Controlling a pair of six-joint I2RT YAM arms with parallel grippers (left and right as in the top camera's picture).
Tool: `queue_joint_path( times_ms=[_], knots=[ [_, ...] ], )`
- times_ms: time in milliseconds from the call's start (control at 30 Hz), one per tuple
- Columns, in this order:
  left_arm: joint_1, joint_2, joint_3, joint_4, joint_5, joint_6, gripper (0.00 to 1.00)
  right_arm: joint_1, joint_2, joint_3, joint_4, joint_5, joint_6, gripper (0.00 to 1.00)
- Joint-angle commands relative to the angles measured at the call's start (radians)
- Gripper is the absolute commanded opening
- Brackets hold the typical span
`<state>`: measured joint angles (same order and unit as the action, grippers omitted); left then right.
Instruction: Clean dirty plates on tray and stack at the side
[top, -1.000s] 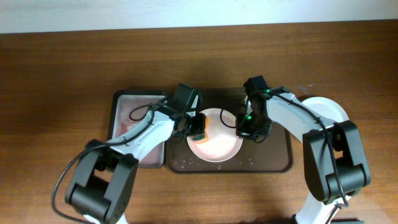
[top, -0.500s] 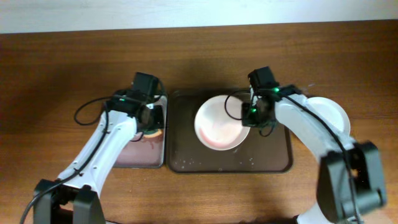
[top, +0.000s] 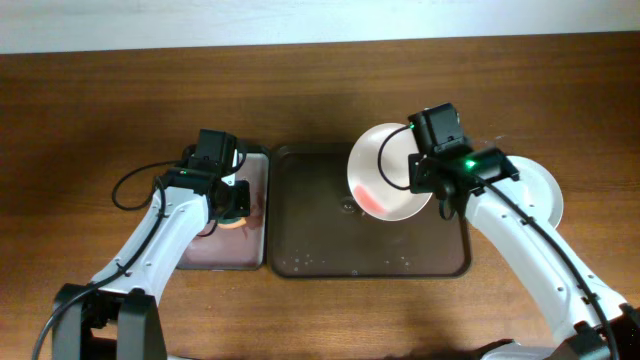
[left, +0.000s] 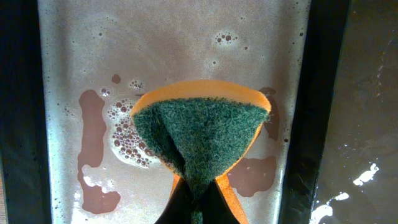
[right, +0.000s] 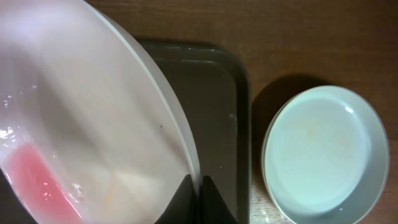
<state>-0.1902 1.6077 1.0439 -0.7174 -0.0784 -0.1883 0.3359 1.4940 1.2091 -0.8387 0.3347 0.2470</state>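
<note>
Plate: pinkish plate (top: 385, 180) is held up by its rim over the right half of the tray (top: 320, 240), tilted. Pink liquid is pooled at its low edge.
R gripper (right: 199, 193): closed on the plate, rim pinched btwn the 2 fingers.
Stack (top: 540, 190): pale plates are set on the table (top: 100, 120), just right of the tray. It looks like 2, but the count can't be confirmed.
Key relation: the stack lies to the right of the held plate, past the tray rim and on the R gripper's own side. The L gripper is well apart, across the tray.
L gripper (left: 198, 205): closed on the sponge (left: 199, 137), which is held over the small tray (left: 68, 62) with its suds.
Next move (judged): plate should be carried right, levelled, and lowered centred on the stack.
Risk (judged): liquid may be spilled onto the table if the tilt is kept.
</note>
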Motion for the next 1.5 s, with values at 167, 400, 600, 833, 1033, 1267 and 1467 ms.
queue_joint_path(
  times_ms=[167,400,600,833,1033,1267,1467],
  knots=[
    [0.002,-0.019,-0.008,0.002,0.014,0.018,0.00,-0.011,0.002,0.018,0.008,-0.238,0.164,0.04],
    [-0.005,-0.043,-0.008,0.108,0.361,0.018,0.00,-0.074,0.185,-0.005,-0.040,-0.370,0.208,0.04],
    [-0.149,-0.043,-0.008,0.262,0.480,-0.175,0.00,-0.074,0.322,-0.029,-0.005,-0.380,0.207,0.04],
    [-0.342,0.057,-0.008,0.393,0.385,-0.441,0.00,-0.074,0.366,-0.032,-0.010,-0.384,0.207,0.04],
    [-0.443,0.165,-0.008,0.484,0.317,-0.621,0.00,-0.074,0.366,-0.032,-0.011,-0.388,0.207,0.04],
    [-0.468,0.264,-0.008,0.530,0.290,-0.637,0.00,-0.074,0.366,-0.032,-0.013,-0.389,0.207,0.04],
    [-0.443,0.212,-0.008,0.499,0.117,-0.495,0.00,-0.074,0.366,-0.032,-0.018,-0.391,0.206,0.04]
  ],
)
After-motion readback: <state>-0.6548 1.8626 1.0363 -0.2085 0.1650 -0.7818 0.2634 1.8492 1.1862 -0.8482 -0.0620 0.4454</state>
